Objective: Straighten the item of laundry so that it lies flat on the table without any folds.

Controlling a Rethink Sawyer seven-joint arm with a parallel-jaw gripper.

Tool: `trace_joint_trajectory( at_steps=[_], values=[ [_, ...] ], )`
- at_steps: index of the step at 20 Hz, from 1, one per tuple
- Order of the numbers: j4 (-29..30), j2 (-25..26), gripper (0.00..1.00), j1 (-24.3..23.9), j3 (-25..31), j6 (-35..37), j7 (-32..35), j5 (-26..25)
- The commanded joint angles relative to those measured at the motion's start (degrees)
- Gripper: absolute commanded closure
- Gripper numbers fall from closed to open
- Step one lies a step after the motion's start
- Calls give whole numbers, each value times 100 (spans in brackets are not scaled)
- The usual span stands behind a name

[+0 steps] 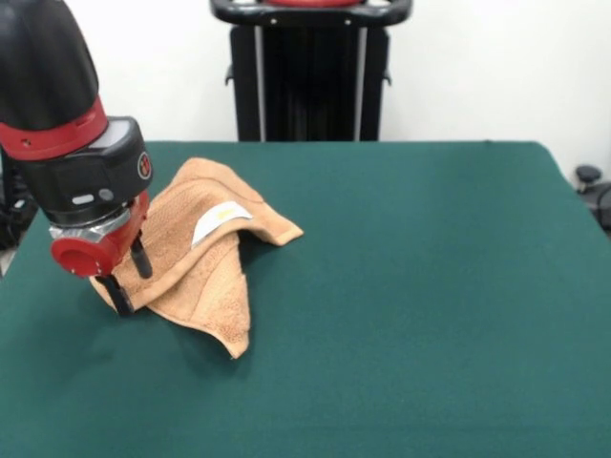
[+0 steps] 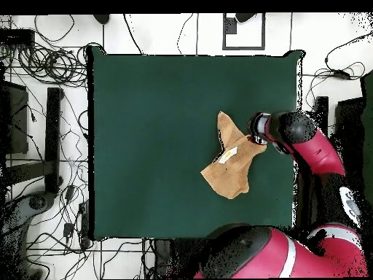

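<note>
Still rumpled, the orange-tan towel [image 1: 205,262] lies folded over itself on the green surface [image 1: 420,286], its white care label [image 1: 218,221] facing up. At one edge the gripper [image 1: 129,277] has its jaws open around a raised fold of cloth. Behind the surface stand a white wall [image 1: 477,67] and a black pedestal [image 1: 310,81]; from overhead, cables [image 2: 44,65] litter the floor.

Black cables [image 2: 44,62] tangled on white floor [image 2: 182,33] beside table; black stand [image 1: 310,81] against white wall [image 1: 477,67].
</note>
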Motion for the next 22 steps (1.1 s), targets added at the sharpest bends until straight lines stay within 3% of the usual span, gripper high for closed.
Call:
trace_joint_trajectory(
  at_steps=[1,13,17,22],
  values=[
    [236,178,0,52,786,-347,-432,-230],
    [76,316,0,-107,971,-314,-575,-364],
    [-117,210,0,-54,761,714,-678,-618],
    [-206,155,0,-152,884,1311,-785,-784]
  ],
)
